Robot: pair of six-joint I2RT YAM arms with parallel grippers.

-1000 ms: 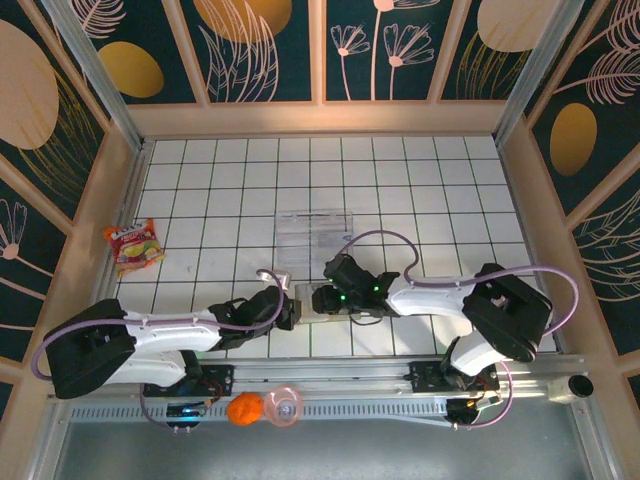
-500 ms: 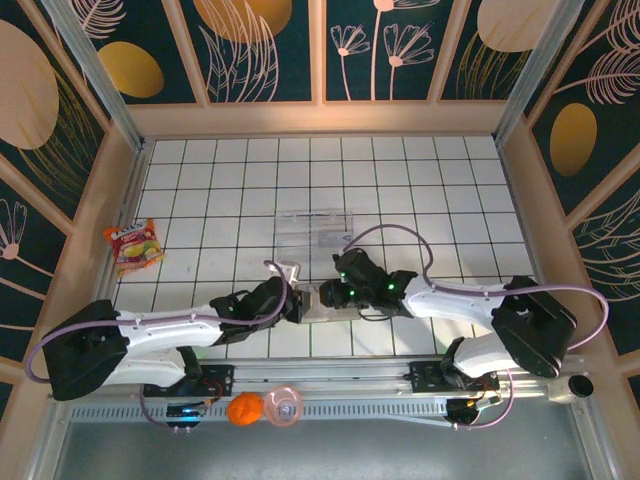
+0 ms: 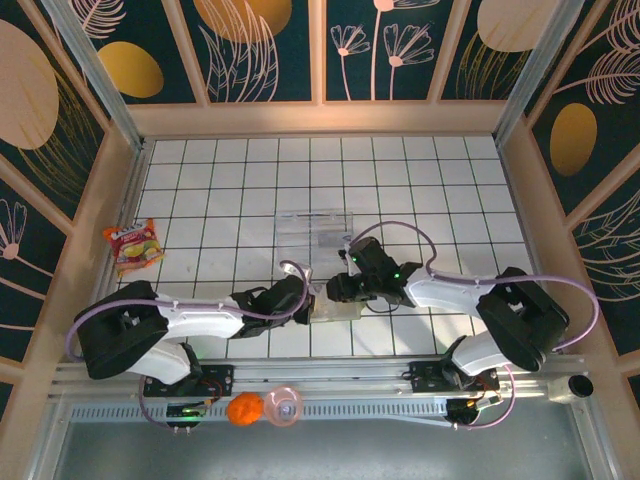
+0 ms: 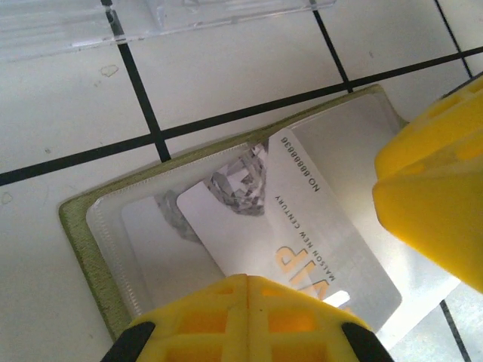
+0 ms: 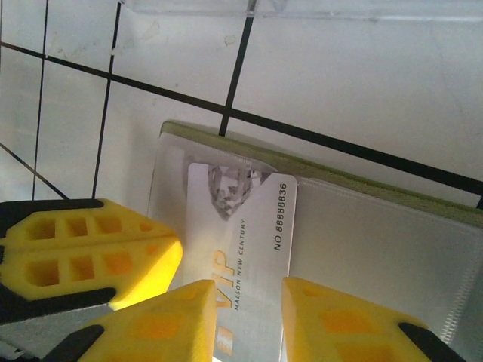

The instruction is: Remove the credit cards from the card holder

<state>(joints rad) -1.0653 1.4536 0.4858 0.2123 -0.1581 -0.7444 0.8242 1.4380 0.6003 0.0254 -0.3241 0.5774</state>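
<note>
Two claws crowd over the open card holder near the front of the counter.

The green card holder [image 4: 113, 226] lies open and flat on the white tiled counter [image 3: 200, 180], between the two arms. A pale card [image 4: 302, 226] with a row of numbers sits tilted, its top end tucked in the clear pocket and the rest sticking out. The left claw [image 4: 245, 302] is closed tight, its yellow fingers pressed together and covering the near end of the card. The right claw [image 5: 249, 302] has a gap between its yellow fingers, and the card runs under that gap; I cannot tell if they touch it. A clear plastic tray [image 3: 315, 228] sits just behind the holder. A snack packet [image 3: 133, 246] lies well off to the left. An orange ball [image 3: 243, 409] and a pink thing [image 3: 284, 405] rest by the front rail.
</note>
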